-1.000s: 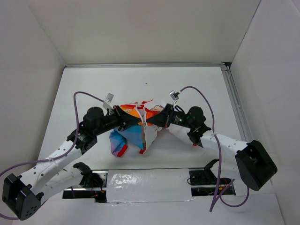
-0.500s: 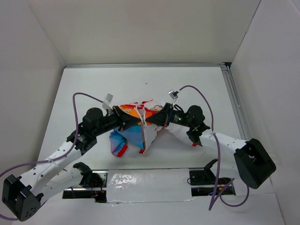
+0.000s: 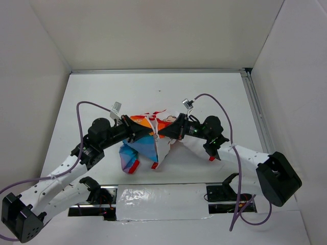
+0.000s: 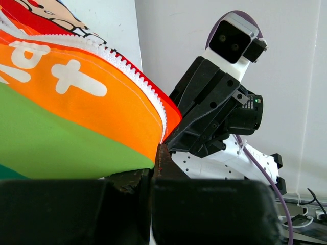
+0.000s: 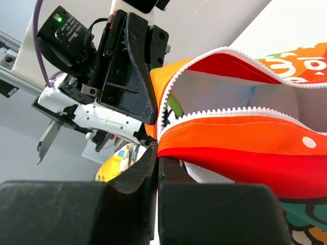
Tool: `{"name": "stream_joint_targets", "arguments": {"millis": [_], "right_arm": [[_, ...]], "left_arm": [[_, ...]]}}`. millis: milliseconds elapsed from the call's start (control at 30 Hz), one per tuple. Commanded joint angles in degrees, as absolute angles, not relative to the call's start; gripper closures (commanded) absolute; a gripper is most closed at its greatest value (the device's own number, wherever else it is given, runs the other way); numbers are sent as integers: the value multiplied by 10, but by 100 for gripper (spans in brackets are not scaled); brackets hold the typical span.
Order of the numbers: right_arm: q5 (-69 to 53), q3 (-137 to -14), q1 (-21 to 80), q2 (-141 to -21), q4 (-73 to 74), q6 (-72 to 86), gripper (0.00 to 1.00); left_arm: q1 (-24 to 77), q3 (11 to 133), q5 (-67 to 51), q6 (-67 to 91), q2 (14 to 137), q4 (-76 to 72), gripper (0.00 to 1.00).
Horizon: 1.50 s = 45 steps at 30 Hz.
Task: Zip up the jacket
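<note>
Since a second ago the left arm [image 3: 66,166] has barely moved, and the jacket's [image 3: 145,148] lower folds have stayed almost where they were. From above, the jacket sits bunched mid-table [image 3: 204,97], its front edges held between the left gripper [image 3: 142,136] and right gripper [image 3: 162,132], whose tips nearly meet. Left wrist view: the jaws are pressed closed on the orange edge just beside the white zipper teeth [image 4: 134,79]. Right wrist view: the jaws are pinched tight on the other orange-red edge, and the two tooth rows stand apart.
</note>
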<state>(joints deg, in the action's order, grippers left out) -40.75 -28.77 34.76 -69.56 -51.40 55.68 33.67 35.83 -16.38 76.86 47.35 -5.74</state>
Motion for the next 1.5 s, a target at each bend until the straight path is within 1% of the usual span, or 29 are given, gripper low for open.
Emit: {"name": "stream_joint_targets", "arguments": {"millis": [0,533,733,1033,1467], "right_arm": [[-409,-292,354,-684,-556,555,100],[-391,-305,356,-705,-600,577,100],[-389,-311,355,-707,-582,567,100],[-392,-316,354,-721,-594,567,100],[-409,-292,354,-681,-564,544,100]], "left_arm": [[335,359,-162,771,463,-83,100],[335,344,-181,775,463,-107,100],[335,343,-184,774,453,-111,100],[334,345,-201,769,454,-105,100],[333,362,-161,761,445,-83,100]]}}
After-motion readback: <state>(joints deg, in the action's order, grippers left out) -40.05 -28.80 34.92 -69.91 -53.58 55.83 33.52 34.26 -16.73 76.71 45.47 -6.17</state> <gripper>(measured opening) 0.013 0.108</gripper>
